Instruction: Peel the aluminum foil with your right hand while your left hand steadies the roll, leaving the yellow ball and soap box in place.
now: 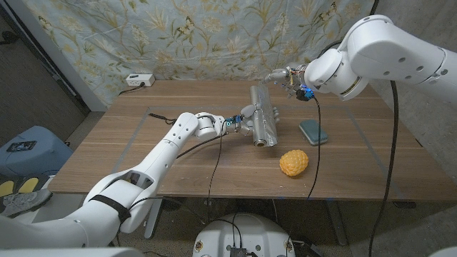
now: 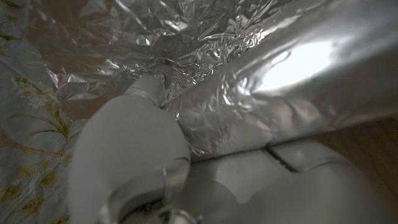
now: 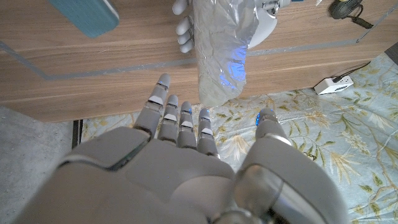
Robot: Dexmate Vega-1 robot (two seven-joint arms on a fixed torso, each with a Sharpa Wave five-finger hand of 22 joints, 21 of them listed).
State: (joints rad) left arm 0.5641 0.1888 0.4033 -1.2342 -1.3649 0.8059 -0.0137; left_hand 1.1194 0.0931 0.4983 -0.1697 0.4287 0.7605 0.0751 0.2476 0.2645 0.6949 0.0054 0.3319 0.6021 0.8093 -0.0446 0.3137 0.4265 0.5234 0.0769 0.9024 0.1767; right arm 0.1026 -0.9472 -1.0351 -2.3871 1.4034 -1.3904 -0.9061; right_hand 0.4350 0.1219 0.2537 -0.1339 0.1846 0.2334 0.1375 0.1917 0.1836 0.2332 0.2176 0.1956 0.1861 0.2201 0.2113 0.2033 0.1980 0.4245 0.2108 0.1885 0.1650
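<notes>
Two white robot hands are working at the crinkled silver aluminium foil roll (image 1: 261, 115), which is held up above the middle of the brown wooden bench (image 1: 171, 153) with its long axis running away from the robot. The left hand (image 1: 245, 120) is gripping the roll around its middle, fingers touching the foil; whether they are fully wrapping it cannot be told. The right hand (image 1: 284, 75) is hovering above the far end of the roll, fingers spread and holding nothing.

Risks, as judged: with no loose foil edge yet pinched, a pull from above is likely to lift or drag the whole roll, since the left hand's hold looks light; crumpled foil may tear rather than peel. A sideways sweep by the right arm could knock the teal rectangular soap box (image 1: 313, 130) or send the yellow dimpled ball (image 1: 293, 162) rolling, both lying just to the right of the roll.

Open room is lying to the far left of the bench; the near edge is sitting close to the ball.
</notes>
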